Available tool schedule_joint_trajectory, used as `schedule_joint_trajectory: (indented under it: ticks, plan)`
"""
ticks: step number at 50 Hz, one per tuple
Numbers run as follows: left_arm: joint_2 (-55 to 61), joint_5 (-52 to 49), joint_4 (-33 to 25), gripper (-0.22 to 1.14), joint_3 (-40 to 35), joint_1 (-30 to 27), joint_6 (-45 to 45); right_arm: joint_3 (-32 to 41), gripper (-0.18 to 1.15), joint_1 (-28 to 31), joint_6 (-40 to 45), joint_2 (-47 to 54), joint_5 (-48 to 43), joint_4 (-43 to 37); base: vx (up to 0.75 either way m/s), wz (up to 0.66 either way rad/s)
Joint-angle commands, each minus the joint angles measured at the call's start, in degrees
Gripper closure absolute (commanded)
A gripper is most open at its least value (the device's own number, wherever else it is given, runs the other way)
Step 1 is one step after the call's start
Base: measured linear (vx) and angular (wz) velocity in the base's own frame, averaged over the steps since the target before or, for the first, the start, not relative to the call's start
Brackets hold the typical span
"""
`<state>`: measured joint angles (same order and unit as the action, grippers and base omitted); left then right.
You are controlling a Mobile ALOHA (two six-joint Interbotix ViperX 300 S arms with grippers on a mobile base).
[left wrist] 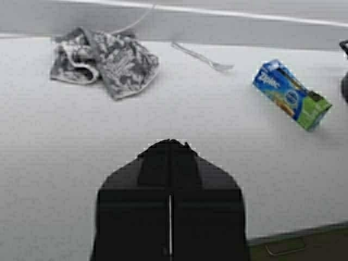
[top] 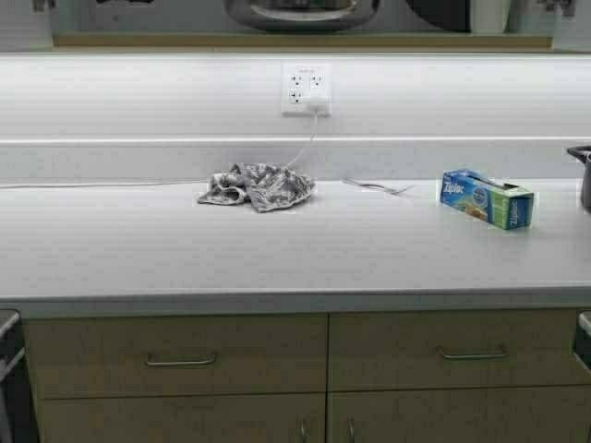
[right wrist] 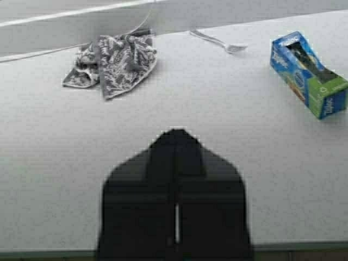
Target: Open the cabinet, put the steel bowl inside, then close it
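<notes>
Nearest the robot, the left gripper (left wrist: 170, 163) and right gripper (right wrist: 176, 149) hang over the front part of the countertop (top: 295, 263). Each has its fingers pressed together on nothing, with only a thin seam between them. Neither arm appears in the high view.

Below the counter edge sit the base drawers (top: 180, 346). Further back on the counter lie a blue bag box (top: 487, 198) to the right, a crumpled patterned cloth (top: 257, 186) near the middle, and a fork (top: 379, 187) between them. A dark pot (top: 584, 175) is cut off at the right edge. A wall outlet (top: 306, 89) with a plugged cord sits on the backsplash.

Farthest and highest, the steel bowl (top: 300, 13) rests just above the tan lower edge of the cabinet (top: 295, 41) — apparently already on its bottom shelf, with no door across it.

Judged step: placement looks done and closing remains. The next move calls for raising an arm well up to reach a door — neither door is clearly in frame.
</notes>
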<state>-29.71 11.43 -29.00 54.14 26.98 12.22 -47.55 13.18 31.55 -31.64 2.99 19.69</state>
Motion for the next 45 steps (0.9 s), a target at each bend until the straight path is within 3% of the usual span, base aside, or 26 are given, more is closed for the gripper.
schedule_joint_trajectory:
  ticks: [1, 13, 21, 31, 45]
  plan:
    - [-0.88, -0.53, 0.09, 0.87, -1.85, -0.18, 0.53, -0.09, 0.90, -2.55, -0.26, -3.52, 2.37, 0.26, -0.18, 0.08]
    - [-2.11, -2.64, 0.18, 0.87, -2.72, -5.45, 0.53, 0.26, 0.90, -11.87, -5.10, -6.24, 3.52, 4.31, -0.17, 0.05]
    - [-4.92, -11.07, 1.32, 0.87, -5.80, -16.08, 1.23, 2.90, 0.89, -20.57, -5.62, -5.80, 3.16, 4.39, -0.16, 0.03]
    - [-8.17, -20.48, 5.10, 0.87, -15.73, -32.43, 1.76, 9.67, 0.90, -33.31, -5.80, -4.48, 2.20, 4.39, -0.13, 0.00]
    - [-7.56, -24.79, 5.89, 0.87, -26.54, -45.35, 1.41, 22.94, 0.90, -44.74, -5.80, 3.52, 1.85, 4.13, -0.09, -0.03]
